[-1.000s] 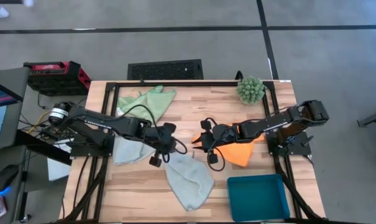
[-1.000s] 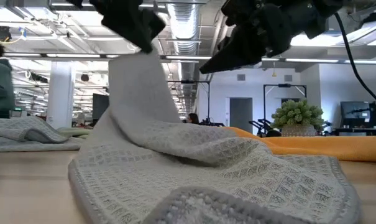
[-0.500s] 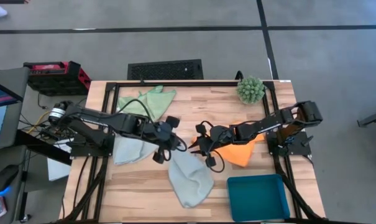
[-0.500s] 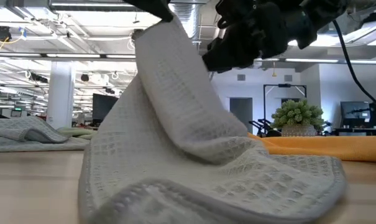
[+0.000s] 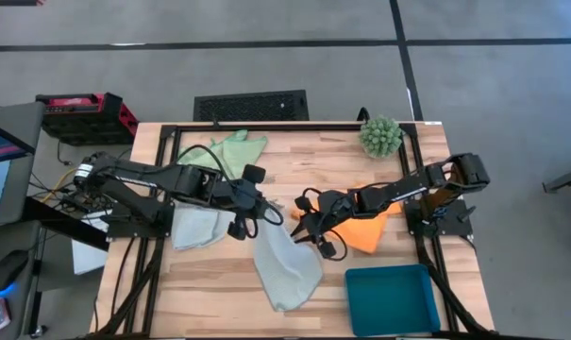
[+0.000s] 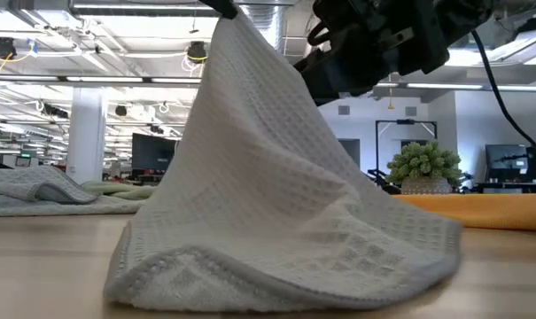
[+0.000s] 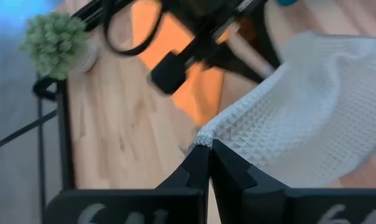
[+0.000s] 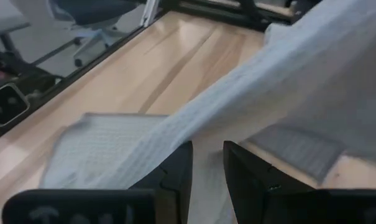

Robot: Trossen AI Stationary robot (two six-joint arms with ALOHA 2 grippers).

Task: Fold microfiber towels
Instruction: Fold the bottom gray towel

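Item: pale mint towel (image 5: 287,267), soft, light, drapey; my L gripper (image 7: 207,163) pinched its corner w/ fingers together, R gripper (image 8: 206,163) spread nr edge, best hold = corners

A pale mint towel (image 5: 287,266) is rising by one corner near the bench's front edge, tent-like. An orange towel (image 5: 365,232) is lying beside it, a light green one (image 5: 230,149) near the back edge, a blue-grey one (image 5: 196,227) left.
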